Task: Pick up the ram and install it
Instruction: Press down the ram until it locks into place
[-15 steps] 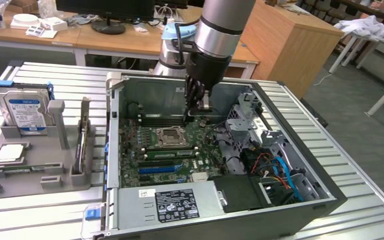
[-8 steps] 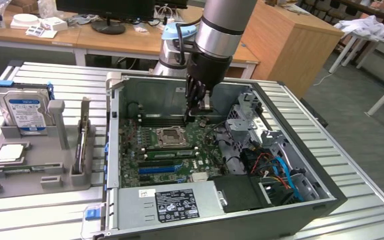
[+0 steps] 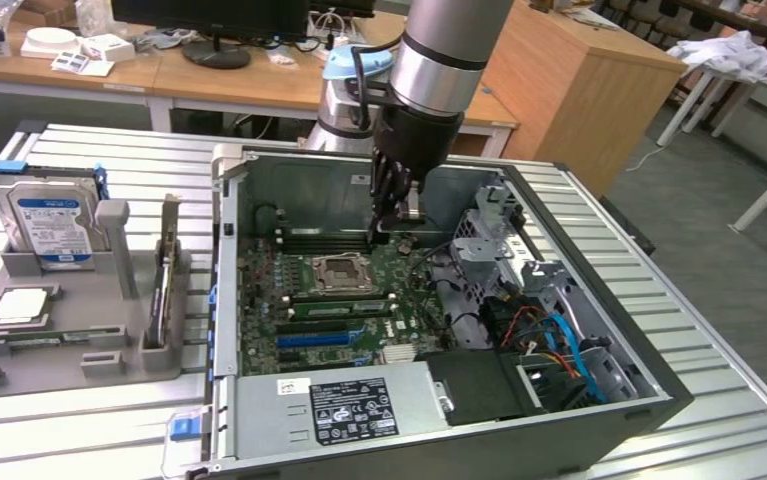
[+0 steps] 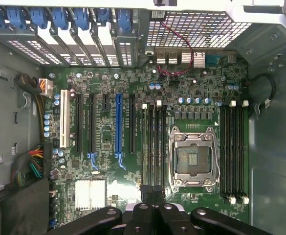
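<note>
Nearest in the exterior view, the slatted metal table [image 3: 76, 430] is carrying an open computer case [image 3: 597, 430]. A grey power supply [image 3: 356, 410] is sitting at the case's six o'clock edge. Beyond it, the green motherboard [image 3: 303, 330] is lying flat on the case floor, with the empty CPU socket [image 3: 343, 270] near its middle and black memory slots [image 3: 336, 305] running along both sides of the socket.

At nine o'clock from the case, a grey parts tray [image 3: 103, 350] is resting on the table. A small square CPU chip [image 3: 20, 307] is lying in its near corner. What looks like the ram [image 3: 166, 280], a thin stick, is standing on edge in a tray groove, well apart from the arm. The blue-labelled hard drive [image 3: 50, 225] is standing upright at the tray's far end.

The gripper [image 3: 401, 232] is hanging inside the case, pointing down at about one o'clock from the socket, well above the end of the near memory slots. In the wrist view the gripper [image 4: 152, 191] is showing its two dark fingers [image 4: 143, 192] pressed together with nothing visible between them. They are hovering over the motherboard [image 4: 108, 147] by the end of the slot bank [image 4: 152, 142] beside the socket [image 4: 192, 159].

Farthest off, at twelve o'clock, wooden desks [image 3: 223, 85] are standing behind the arm.
</note>
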Robot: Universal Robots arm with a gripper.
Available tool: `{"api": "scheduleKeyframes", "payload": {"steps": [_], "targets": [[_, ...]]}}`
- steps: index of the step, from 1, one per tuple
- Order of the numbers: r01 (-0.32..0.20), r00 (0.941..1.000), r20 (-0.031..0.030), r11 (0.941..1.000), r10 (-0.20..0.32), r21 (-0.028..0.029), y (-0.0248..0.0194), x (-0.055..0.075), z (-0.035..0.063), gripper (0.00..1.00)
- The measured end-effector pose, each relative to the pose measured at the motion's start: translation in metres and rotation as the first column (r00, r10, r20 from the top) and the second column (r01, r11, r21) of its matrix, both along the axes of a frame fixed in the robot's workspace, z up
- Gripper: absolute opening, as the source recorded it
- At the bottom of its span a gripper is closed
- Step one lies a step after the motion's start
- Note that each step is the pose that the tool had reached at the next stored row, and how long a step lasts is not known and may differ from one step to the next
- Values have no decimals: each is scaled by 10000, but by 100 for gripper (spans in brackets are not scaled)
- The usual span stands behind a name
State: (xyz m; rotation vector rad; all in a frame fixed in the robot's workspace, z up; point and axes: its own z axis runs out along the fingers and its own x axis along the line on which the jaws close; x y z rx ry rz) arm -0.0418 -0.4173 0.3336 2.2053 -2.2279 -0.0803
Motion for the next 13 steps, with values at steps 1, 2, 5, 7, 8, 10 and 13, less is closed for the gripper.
{"api": "scheduleKeyframes", "payload": {"steps": [1,2,5,7,8,10,13], "targets": [[10,10000,0,10000,-10,-1,0,0,0,11],[58,10000,2,10000,-58,1,0,0,0,11],[434,9991,14,9991,-434,0,1,1,-1,11],[745,9972,17,9972,-745,1,1,0,-3,11],[914,9958,16,9958,-914,0,1,0,-3,11],[1275,9918,16,9918,-1275,0,1,0,-4,11],[1792,9838,16,9838,-1792,0,1,0,-6,11]]}}
